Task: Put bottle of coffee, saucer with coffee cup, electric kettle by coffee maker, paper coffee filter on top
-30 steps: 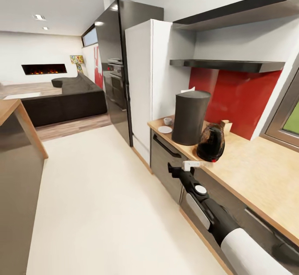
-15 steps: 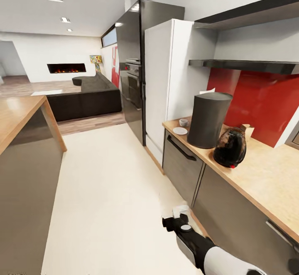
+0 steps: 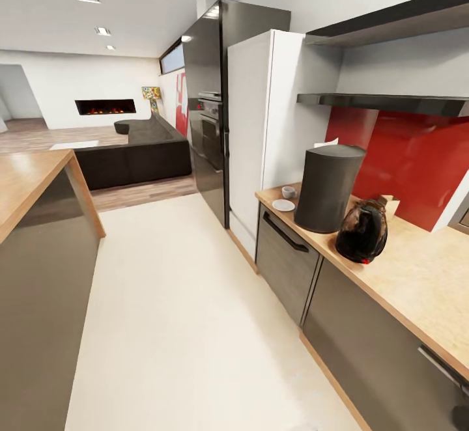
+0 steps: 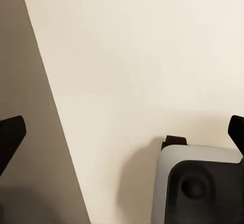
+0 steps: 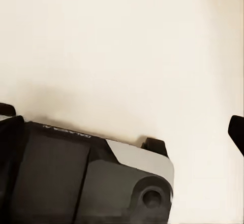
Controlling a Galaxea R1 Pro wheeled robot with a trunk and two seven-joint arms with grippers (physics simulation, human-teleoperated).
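On the light-wood kitchen countertop (image 3: 417, 275) at the right stands the coffee maker (image 3: 327, 187), a tall dark cylinder seen from behind. An off-white pointed tip, the paper coffee filter (image 3: 326, 142), shows above its top. The electric kettle (image 3: 362, 230) stands close on its near side. On its far side lies the saucer (image 3: 283, 205), with the coffee cup (image 3: 288, 191) on the counter just behind it. A tan thing (image 3: 391, 204) peeks from behind the kettle; I cannot tell if it is the bottle of coffee. The kitchen shelf (image 3: 384, 101) hangs above. My left gripper (image 4: 122, 132) and right gripper (image 5: 122, 122) hang open over the pale floor.
A white fridge (image 3: 260, 125) and a tall black oven unit (image 3: 208, 105) close the counter's far end. The wooden island (image 3: 26, 177) stands at the left. A pale floor aisle (image 3: 182, 301) runs between them. A thicker dark shelf (image 3: 391, 24) sits higher up.
The camera swung between the oldest frame and the middle one. My right arm, raised near the counter edge a second ago, has dropped below the head view. The counter's things have not moved.
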